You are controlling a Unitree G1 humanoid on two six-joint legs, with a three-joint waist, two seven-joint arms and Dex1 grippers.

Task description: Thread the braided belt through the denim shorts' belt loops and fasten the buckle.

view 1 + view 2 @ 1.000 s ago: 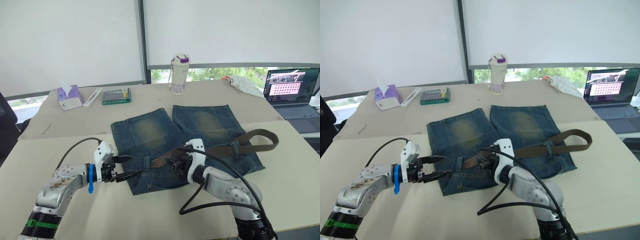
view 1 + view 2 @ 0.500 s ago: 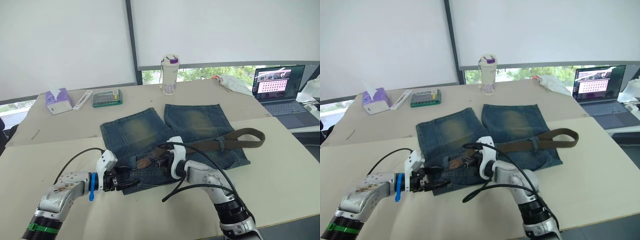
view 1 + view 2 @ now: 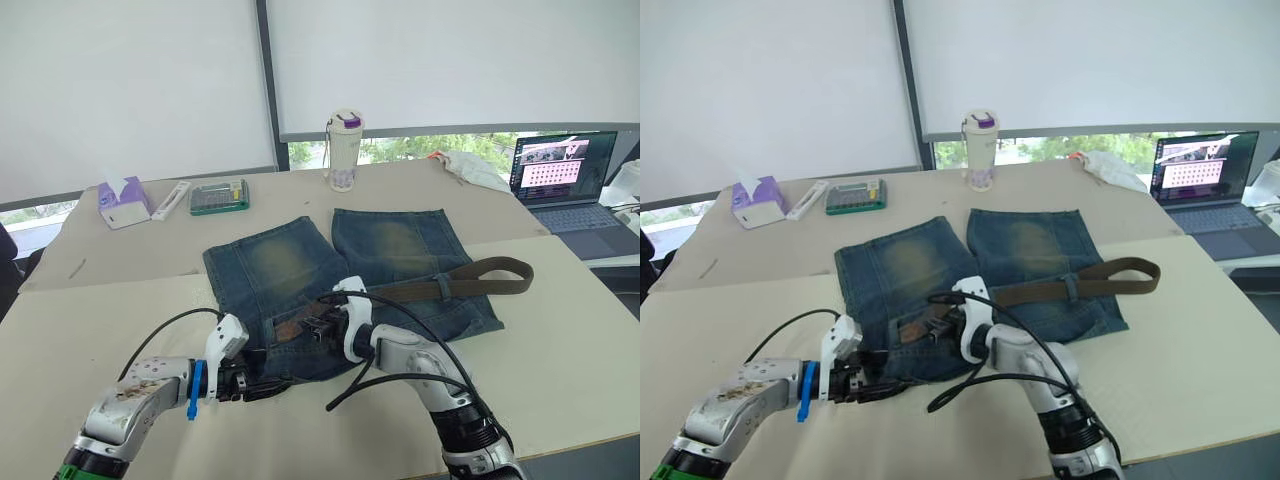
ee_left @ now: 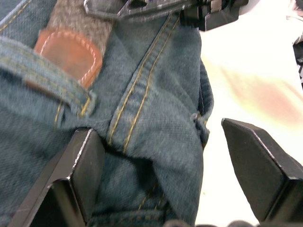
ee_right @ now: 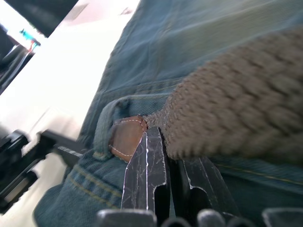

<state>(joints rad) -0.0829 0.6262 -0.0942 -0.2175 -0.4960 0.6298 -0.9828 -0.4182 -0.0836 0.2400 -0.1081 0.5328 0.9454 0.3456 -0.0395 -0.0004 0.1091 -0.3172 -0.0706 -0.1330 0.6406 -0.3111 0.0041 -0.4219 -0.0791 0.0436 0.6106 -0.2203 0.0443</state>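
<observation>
Head views: denim shorts (image 3: 340, 275) lie flat on the desk (image 3: 560, 340), waistband toward the robot, legs pointing to 12 o'clock. Braided belt (image 3: 455, 285) runs across the waistband area from the right hand out to 3 o'clock, where it loops back past the shorts' edge. Left hand (image 3: 262, 364) sits at the shorts' 7 o'clock corner, on the waistband edge. Right hand (image 3: 318, 328) is over the waistband near centre, at the belt's tip end. Beyond the shorts at 12 o'clock: a bottle (image 3: 344, 150); toward 10 o'clock a tissue box (image 3: 118, 201) and a green box (image 3: 219, 195); a laptop (image 3: 560, 178) at 2 o'clock.

Left wrist view: left hand's fingers (image 4: 83, 165) are spread wide, straddling a bunched fold of denim at the waistband edge; the denim touches the one finger, the other stands clear over the desk. Belt's leather tip (image 4: 71, 52) pokes from under a belt loop (image 4: 42, 71) just beyond.

Right wrist view: right hand's fingers (image 5: 147, 175) are closed tight, pinching the braided strap just behind the leather tip, which sits at a belt loop.
</observation>
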